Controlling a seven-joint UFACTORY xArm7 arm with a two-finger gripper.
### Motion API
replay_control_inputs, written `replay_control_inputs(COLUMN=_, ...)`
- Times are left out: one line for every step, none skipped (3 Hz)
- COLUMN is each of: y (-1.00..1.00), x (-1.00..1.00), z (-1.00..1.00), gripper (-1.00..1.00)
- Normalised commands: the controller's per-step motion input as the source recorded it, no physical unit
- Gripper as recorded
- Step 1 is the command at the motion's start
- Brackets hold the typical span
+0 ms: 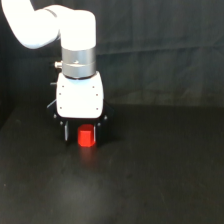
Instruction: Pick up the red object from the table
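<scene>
Single exterior view; xArm6 arm [45,25] enters from the top at the view's left, white links bending down into a silver wrist ring [77,62], then the white gripper body [80,95] pointing straight down; gripper [84,131] sits low over the table [160,170], its dark fingers [65,131] hanging under the body, one on each side of the red object [86,136]; the finger on the view's left shows as a thin dark bar with a visible gap between it and the block; the finger on the view's right is darker against the background and sits just beside the block, contact there too blurred to call; so jaws are spread and straddling the block, not clamped onto it as far as the frame shows; red object is upright, red-orange, faceted top face visible, narrower than the gripper body, positioned directly under the body's centre and slightly toward the view's right; whether its base is on the table is hard to tell, a faint reddish reflection shows on the surface right below it; table is flat matte black, filling the lower half of the frame; behind it a dark wrinkled cloth backdrop [165,50] covers the upper half.
</scene>
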Motion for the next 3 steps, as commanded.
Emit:
replay_control_inputs(y=-0.07, x=0.07, z=-0.02, gripper=-1.00)
replay_control_inputs(y=-0.11, x=0.11, z=0.19, gripper=-0.98)
replay_control_inputs(y=-0.10, x=0.20, z=0.13, gripper=-1.00)
